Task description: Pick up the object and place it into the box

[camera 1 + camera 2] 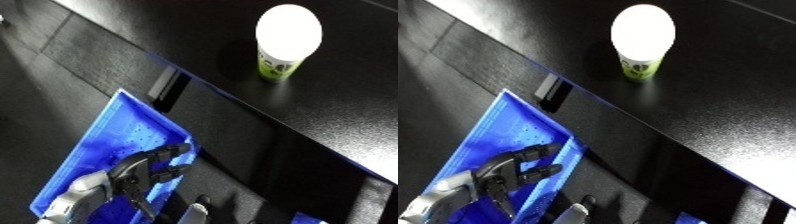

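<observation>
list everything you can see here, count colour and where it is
cup: one, green and white body with a bright white top, upright on the black table, upper right, apart from the bin
bin: one, blue, below the table edge at lower left, nothing visible on the part of its floor that shows
table: one, black, glossy front edge, crossing the view from upper left to lower right
left hand: one, black, on a white and silver forearm, over the bin, fingers loosely curled and holding nothing
right hand: only a sliver at the bottom edge, its pose unclear
</observation>
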Tool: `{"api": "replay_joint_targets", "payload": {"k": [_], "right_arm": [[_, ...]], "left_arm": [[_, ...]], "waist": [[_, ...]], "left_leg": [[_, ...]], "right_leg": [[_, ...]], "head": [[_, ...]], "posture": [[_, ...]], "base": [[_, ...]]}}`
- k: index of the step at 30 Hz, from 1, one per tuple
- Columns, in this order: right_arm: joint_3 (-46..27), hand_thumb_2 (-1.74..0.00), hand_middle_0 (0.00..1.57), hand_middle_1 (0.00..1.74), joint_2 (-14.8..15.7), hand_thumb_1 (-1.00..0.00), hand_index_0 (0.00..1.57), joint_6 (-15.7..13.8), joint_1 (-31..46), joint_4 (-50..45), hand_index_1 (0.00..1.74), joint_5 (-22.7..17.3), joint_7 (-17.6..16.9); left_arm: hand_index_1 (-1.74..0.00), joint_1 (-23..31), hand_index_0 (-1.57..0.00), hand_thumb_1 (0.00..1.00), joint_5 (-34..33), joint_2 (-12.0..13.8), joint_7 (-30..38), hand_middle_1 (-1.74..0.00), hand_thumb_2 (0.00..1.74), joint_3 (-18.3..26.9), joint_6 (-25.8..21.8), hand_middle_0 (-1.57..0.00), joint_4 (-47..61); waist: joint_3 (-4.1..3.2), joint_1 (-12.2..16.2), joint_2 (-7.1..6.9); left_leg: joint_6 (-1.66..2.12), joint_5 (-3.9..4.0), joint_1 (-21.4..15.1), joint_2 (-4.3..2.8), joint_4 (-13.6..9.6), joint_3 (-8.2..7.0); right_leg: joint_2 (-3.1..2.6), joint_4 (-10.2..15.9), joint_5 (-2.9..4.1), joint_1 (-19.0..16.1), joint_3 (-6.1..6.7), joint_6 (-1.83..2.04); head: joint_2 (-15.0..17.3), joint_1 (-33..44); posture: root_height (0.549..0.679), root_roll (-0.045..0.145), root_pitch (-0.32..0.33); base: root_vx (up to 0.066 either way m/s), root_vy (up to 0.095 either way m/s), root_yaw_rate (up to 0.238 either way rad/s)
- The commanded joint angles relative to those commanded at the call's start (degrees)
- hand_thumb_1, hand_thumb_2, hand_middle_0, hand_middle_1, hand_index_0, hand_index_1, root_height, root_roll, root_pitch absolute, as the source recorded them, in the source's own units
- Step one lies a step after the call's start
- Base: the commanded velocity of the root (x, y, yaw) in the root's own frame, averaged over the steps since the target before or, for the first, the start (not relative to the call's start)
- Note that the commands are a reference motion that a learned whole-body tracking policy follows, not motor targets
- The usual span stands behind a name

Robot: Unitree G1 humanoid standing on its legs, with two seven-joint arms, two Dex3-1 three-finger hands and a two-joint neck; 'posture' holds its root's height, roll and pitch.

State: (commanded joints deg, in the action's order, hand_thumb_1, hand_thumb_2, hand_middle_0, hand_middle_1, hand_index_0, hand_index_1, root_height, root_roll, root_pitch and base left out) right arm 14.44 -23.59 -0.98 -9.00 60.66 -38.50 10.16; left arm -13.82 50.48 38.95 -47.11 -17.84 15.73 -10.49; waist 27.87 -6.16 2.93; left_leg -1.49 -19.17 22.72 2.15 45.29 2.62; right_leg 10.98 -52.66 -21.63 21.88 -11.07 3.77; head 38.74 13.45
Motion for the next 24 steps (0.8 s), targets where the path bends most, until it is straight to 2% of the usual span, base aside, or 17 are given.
{"api": "replay_joint_targets", "payload": {"k": [2,5,8,12,17,20,24], "right_arm": [[-0.06,0.0,0.0,0.0,-0.21,0.0,0.0,-0.21,0.25,0.27,0.0,-0.93,0.09],[-0.12,0.0,0.0,0.0,-0.5,0.0,0.0,-0.18,0.6,0.52,0.0,-2.18,0.27],[0.04,0.0,0.0,0.0,-0.57,0.0,0.0,-0.27,0.83,0.66,0.0,-2.96,0.64],[0.4,0.0,0.0,0.0,0.19,0.0,0.0,-1.26,0.93,2.03,0.0,-3.36,1.58],[0.14,0.0,0.0,0.0,1.9,0.0,0.0,-2.46,0.79,4.74,0.0,-2.56,2.86],[-0.15,0.0,0.0,0.0,2.52,0.0,0.0,-2.52,0.74,5.61,0.0,-2.02,3.33],[-0.45,0.0,0.0,0.0,2.69,0.0,0.0,-2.44,1.3,5.92,0.0,-1.58,3.87]], "left_arm": [[0.0,-0.49,0.0,0.0,2.0,2.07,-0.92,0.0,0.0,-0.09,3.58,0.0,7.06],[0.0,-1.62,0.0,0.0,4.95,4.3,-3.25,0.0,0.0,-0.08,6.5,0.0,14.45],[0.0,-2.39,0.0,0.0,11.22,4.42,-3.24,0.0,0.0,0.8,7.31,0.0,19.53],[0.0,-3.94,0.0,0.0,23.27,0.88,1.63,0.0,0.0,2.77,5.73,0.0,23.66],[0.0,-6.87,0.0,0.0,34.44,-5.78,10.54,0.0,0.0,7.64,1.49,0.0,24.57],[0.0,-8.53,0.0,0.0,31.77,-8.16,17.25,0.0,0.0,10.69,-4.15,0.0,23.44],[0.0,-9.87,0.0,0.0,20.52,-8.43,28.91,0.0,0.0,15.3,-12.67,0.0,21.14]], "waist": [[0.18,-0.22,0.05],[0.29,-0.42,0.07],[0.28,-0.51,0.05],[0.03,-0.59,-0.26],[-0.53,-0.73,-1.21],[-0.84,-0.73,-1.71],[-1.08,-0.56,-1.96]], "left_leg": [[-0.05,-0.15,0.12,0.25,0.15,0.14],[-0.05,-0.25,0.23,0.65,0.23,0.37],[-0.03,-0.36,0.26,1.01,0.21,0.56],[-0.07,-0.62,0.26,1.39,0.17,0.75],[0.13,-0.53,0.21,1.42,-0.07,0.92],[0.38,-0.16,0.09,1.3,-0.65,0.95],[0.65,0.25,-0.12,1.12,-1.34,0.88]], "right_leg": [[0.2,0.05,0.15,-0.04,-0.16,0.12],[0.35,0.14,0.33,-0.15,-0.32,0.17],[0.28,0.02,0.22,-0.09,-0.26,0.0],[0.09,-0.29,-0.12,0.21,-0.08,-0.34],[-0.08,-0.61,-0.35,0.6,-0.04,-0.77],[-0.26,-0.53,-0.39,0.71,-0.03,-0.95],[-0.39,-0.53,-0.52,0.82,0.06,-1.11]], "head": [[-0.64,-1.68],[-1.43,-3.42],[-2.28,-4.74],[-2.36,-5.62],[-1.99,-6.2],[-2.25,-6.32],[-2.33,-6.62]], "posture": [[0.621,0.028,-0.08],[0.621,0.028,-0.079],[0.621,0.028,-0.078],[0.62,0.029,-0.076],[0.619,0.029,-0.075],[0.619,0.029,-0.073],[0.62,0.03,-0.072]], "base": [[0.016,-0.027,0.088],[0.02,-0.031,0.079],[0.017,-0.018,0.047],[0.012,-0.013,0.02],[0.022,-0.024,-0.022],[0.021,-0.022,-0.049],[0.016,-0.001,-0.054]]}}
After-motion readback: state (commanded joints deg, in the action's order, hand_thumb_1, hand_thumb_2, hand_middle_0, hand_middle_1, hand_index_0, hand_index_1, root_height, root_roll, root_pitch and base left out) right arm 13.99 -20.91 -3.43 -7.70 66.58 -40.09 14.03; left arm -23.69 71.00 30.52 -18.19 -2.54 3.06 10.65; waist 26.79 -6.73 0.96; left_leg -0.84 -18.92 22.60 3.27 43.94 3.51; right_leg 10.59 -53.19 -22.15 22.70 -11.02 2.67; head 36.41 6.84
